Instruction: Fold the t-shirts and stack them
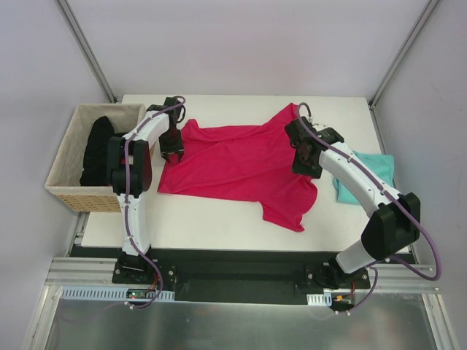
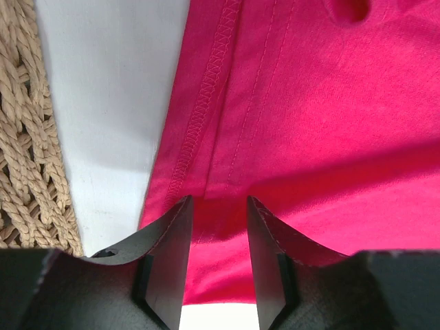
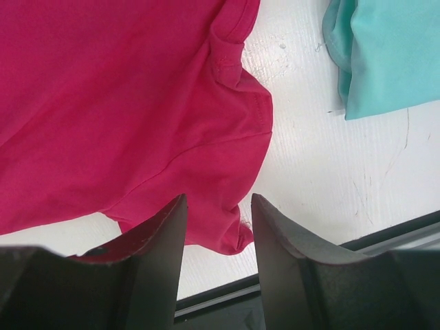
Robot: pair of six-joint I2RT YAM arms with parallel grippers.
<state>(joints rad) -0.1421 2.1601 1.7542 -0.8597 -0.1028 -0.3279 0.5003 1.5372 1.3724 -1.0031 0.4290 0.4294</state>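
Observation:
The magenta-pink t-shirt (image 1: 241,164) lies spread out across the middle of the white table. The teal t-shirt (image 1: 373,173) lies folded at the right edge, partly under the right arm. My left gripper (image 1: 172,149) sits low at the pink shirt's left edge. In the left wrist view its jaws stand apart (image 2: 218,201), with the stitched hem (image 2: 206,103) just ahead and pink cloth showing in the gap. My right gripper (image 1: 305,164) hovers over the shirt's right side, open (image 3: 218,199), above a pink sleeve (image 3: 234,137). The teal shirt (image 3: 392,55) lies beyond it.
A wicker basket (image 1: 73,157) stands at the table's left edge, close beside the left gripper (image 2: 27,137). It holds a black garment (image 1: 98,149). The table's dark front edge (image 3: 309,275) shows just past the pink sleeve.

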